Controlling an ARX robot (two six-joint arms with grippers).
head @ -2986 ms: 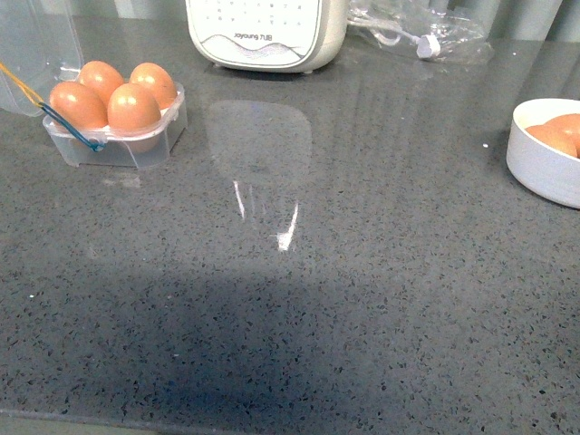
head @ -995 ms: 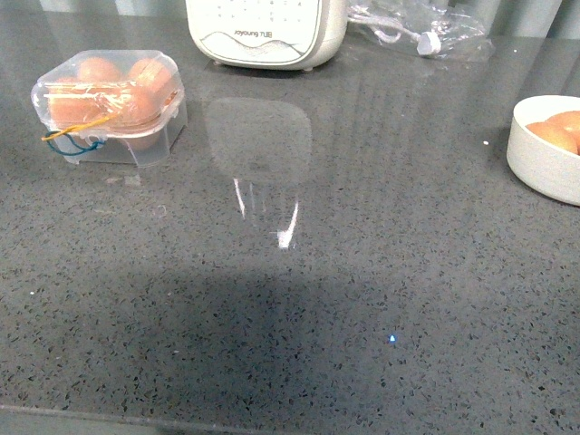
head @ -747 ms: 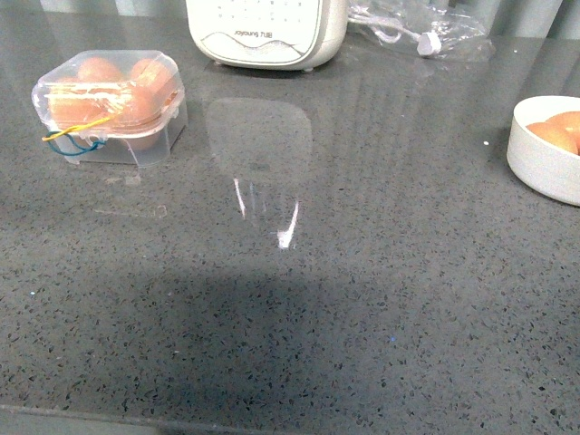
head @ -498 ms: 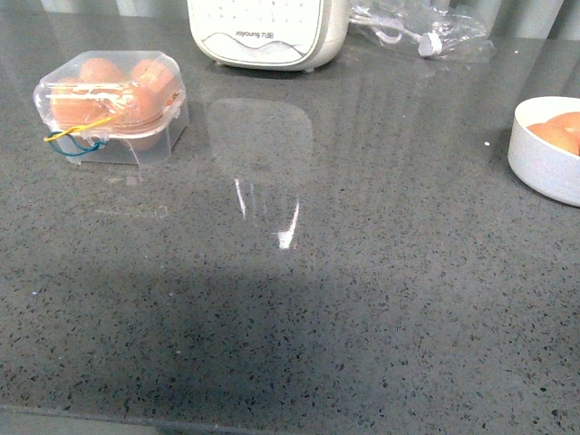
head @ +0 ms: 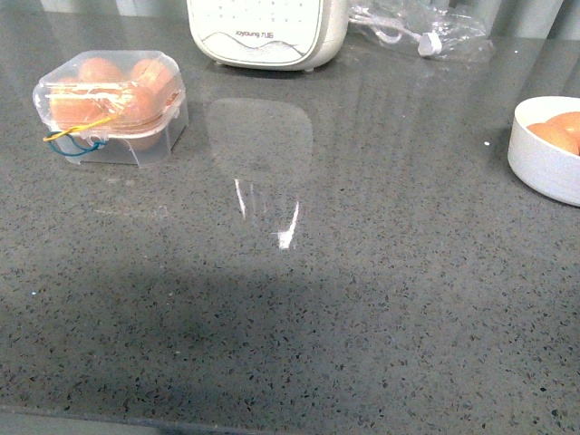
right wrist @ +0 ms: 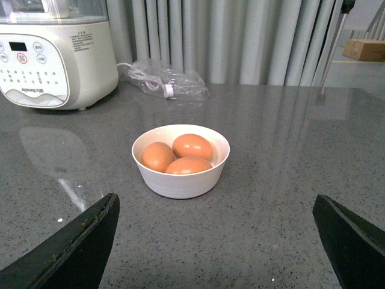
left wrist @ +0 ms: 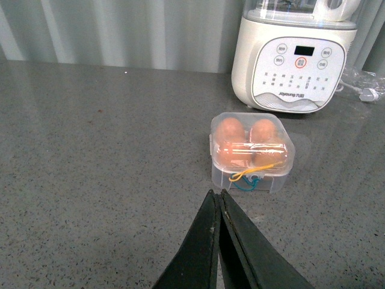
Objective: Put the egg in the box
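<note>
The clear box [head: 111,107] stands on the grey counter at the left of the front view with its lid shut over several orange-brown eggs; blue and yellow bands hang at its front. It also shows in the left wrist view [left wrist: 251,150]. My left gripper [left wrist: 215,194] is shut and empty, a short way in front of the box and not touching it. My right gripper [right wrist: 216,211] is open and empty, facing a white bowl [right wrist: 180,179] that holds three eggs [right wrist: 192,146]. Neither arm shows in the front view.
A white blender base [head: 267,32] stands at the back, with a clear bag holding a cable [head: 419,32] to its right. The bowl [head: 539,163] sits at the front view's right edge. Grey curtains hang behind the counter.
Earlier the box lid stood open with the eggs bare; since a second ago it has been shut, and nothing has moved.
</note>
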